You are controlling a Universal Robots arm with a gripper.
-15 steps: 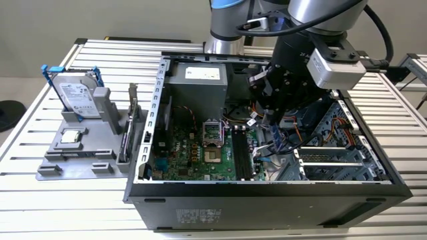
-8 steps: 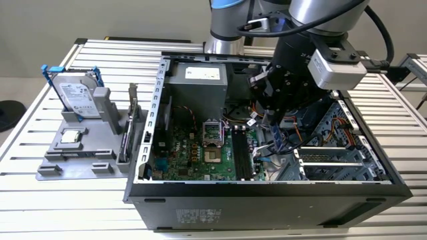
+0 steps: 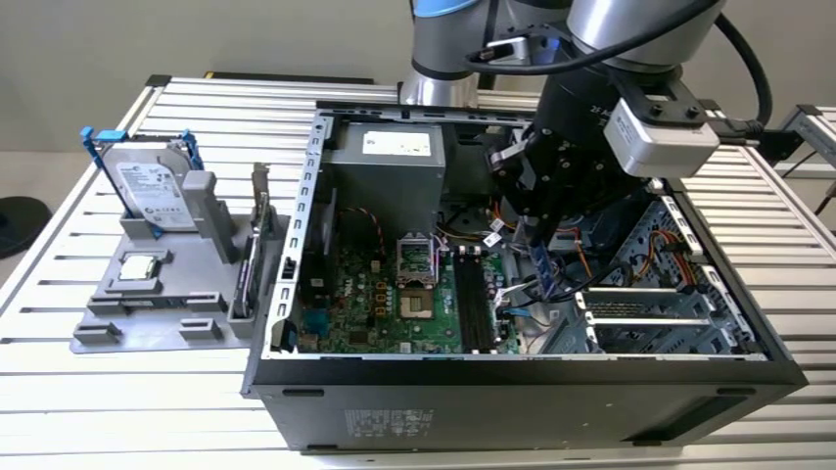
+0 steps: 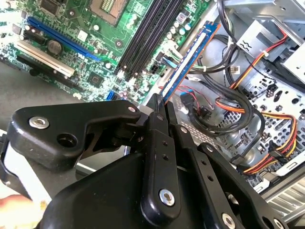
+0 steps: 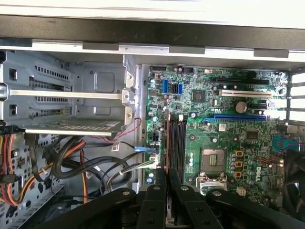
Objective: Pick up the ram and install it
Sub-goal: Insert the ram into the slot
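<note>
claw (image 4: 161, 102): clamped together on one end of the ram; it hangs over the open computer case (image 3: 523, 377), on the exterior view's right of the motherboard (image 3: 392, 294)
ram (image 4: 190, 59): a thin blue stick held edge-on, reaching out from the fingertips toward the board; in the exterior view it hangs below the claw (image 3: 535, 230) as a narrow blue strip (image 3: 538, 269), clear of the board
slots (image 4: 147, 36): long black memory slots side by side on the motherboard, empty as far as shows; in the first wrist view they run straight out ahead of the claw (image 5: 175, 140)
key relation: the stick's long axis runs nearly parallel to the slots; the ram sits just beside them, toward the cable side, not yet over a slot, by my judgement
cables (image 4: 248, 109): black and grey-white bundle close beneath the ram's far end
bench (image 3: 78, 377): the case stands on it; a grey fixture (image 3: 163, 294) with a hard drive (image 3: 147, 191) sits well apart on the exterior view's left
</note>
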